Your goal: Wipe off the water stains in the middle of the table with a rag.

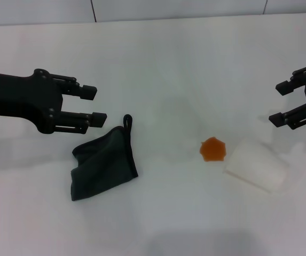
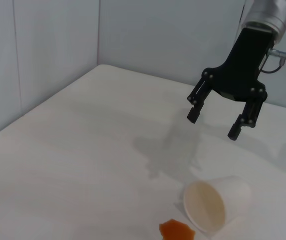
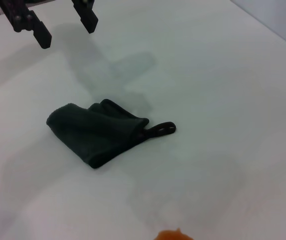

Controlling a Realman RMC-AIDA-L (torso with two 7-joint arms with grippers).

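A dark blackish-green rag [image 1: 102, 165] lies crumpled on the white table [image 1: 158, 69], its cord loop at the far corner; the right wrist view shows the rag [image 3: 99, 132] too. The orange water stain [image 1: 213, 149] sits mid-table, right of the rag, and its edge shows as the stain [image 2: 176, 231] in the left wrist view. My left gripper [image 1: 94, 106] hovers open above the table, just beyond the rag's left part. My right gripper [image 1: 280, 103] hangs open at the far right, nothing between its fingers.
A white paper cup [image 1: 257, 166] lies on its side right beside the stain, its mouth toward the cup's stain side [image 2: 213, 203]. A grey wall runs behind the table's far edge.
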